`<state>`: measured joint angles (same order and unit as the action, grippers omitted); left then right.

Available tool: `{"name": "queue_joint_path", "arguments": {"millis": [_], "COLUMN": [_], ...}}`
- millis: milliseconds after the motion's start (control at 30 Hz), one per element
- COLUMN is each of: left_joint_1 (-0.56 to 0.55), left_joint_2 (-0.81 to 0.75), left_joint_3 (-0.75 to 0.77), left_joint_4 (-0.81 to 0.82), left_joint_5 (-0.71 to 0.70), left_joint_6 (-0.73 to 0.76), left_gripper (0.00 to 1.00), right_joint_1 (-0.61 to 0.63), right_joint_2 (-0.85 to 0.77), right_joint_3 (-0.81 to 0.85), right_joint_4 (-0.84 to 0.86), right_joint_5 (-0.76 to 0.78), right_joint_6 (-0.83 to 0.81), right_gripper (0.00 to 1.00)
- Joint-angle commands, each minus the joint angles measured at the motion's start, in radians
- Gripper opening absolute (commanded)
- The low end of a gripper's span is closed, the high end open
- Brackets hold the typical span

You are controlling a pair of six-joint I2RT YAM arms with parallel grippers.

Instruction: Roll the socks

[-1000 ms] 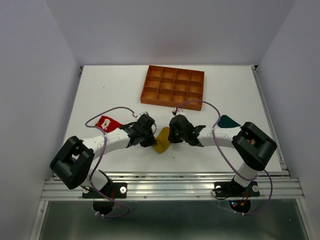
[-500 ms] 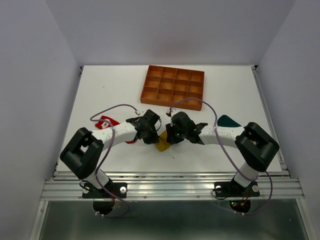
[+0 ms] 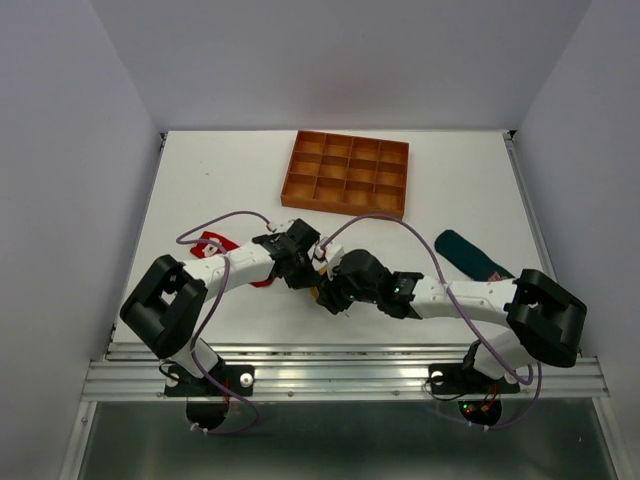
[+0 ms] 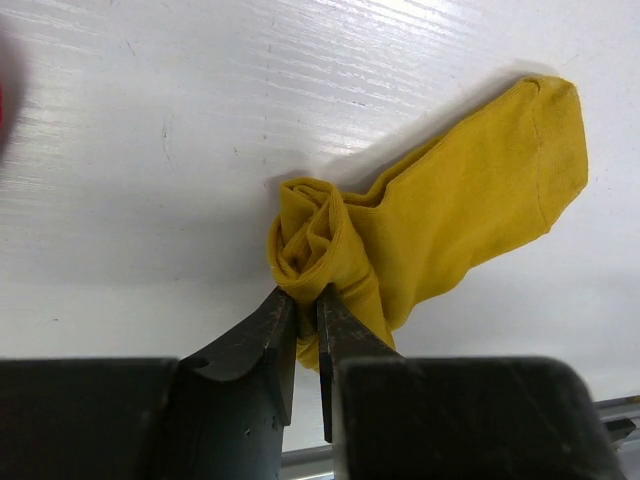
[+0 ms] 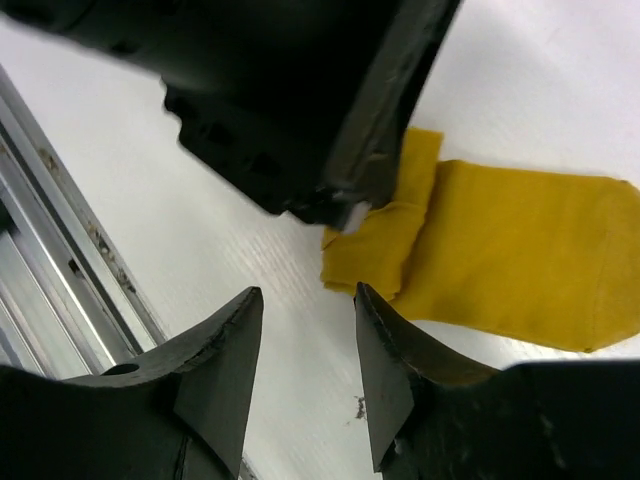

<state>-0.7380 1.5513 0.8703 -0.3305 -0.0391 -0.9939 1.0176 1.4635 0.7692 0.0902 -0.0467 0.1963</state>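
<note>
One yellow sock part-rolled: left claw pinches its roll, right claw parted, empty; next, wind in the flat tail

Raised the right gripper toward the lower centre of the top view and parted its jaws wider, swinging the right arm out to the lower right and baring the whole teal sock at right of frame. Kept the left gripper near centre, leaving the yellow sock almost hidden from above and the red sock at left more covered.
</note>
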Motion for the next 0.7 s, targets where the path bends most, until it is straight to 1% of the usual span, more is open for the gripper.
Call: {"name": "queue_joint_path", "arguments": {"millis": [0, 33, 233, 533, 667], "left_joint_1": [0.003, 0.002, 0.002, 0.002, 0.002], "left_joint_2": [0.013, 0.012, 0.010, 0.012, 0.012], "left_joint_3": [-0.007, -0.008, -0.013, -0.017, -0.019], "left_joint_4": [-0.116, -0.117, -0.107, -0.104, -0.102], "left_joint_5": [-0.054, -0.053, -0.033, -0.021, -0.008], "left_joint_6": [0.006, 0.005, 0.001, -0.003, -0.009], "left_gripper": [0.00, 0.00, 0.00, 0.00, 0.00], "right_joint_1": [0.059, 0.084, 0.151, 0.194, 0.203], "right_joint_2": [0.006, 0.011, 0.075, 0.156, 0.187], "right_joint_3": [-0.019, -0.019, 0.028, 0.065, 0.073], "right_joint_4": [0.106, 0.120, 0.114, 0.108, 0.097], "right_joint_5": [0.119, 0.163, 0.313, 0.378, 0.478], "right_joint_6": [-0.104, -0.116, -0.178, -0.235, -0.244], "right_gripper": [0.48, 0.48, 0.49, 0.49, 0.49]}}
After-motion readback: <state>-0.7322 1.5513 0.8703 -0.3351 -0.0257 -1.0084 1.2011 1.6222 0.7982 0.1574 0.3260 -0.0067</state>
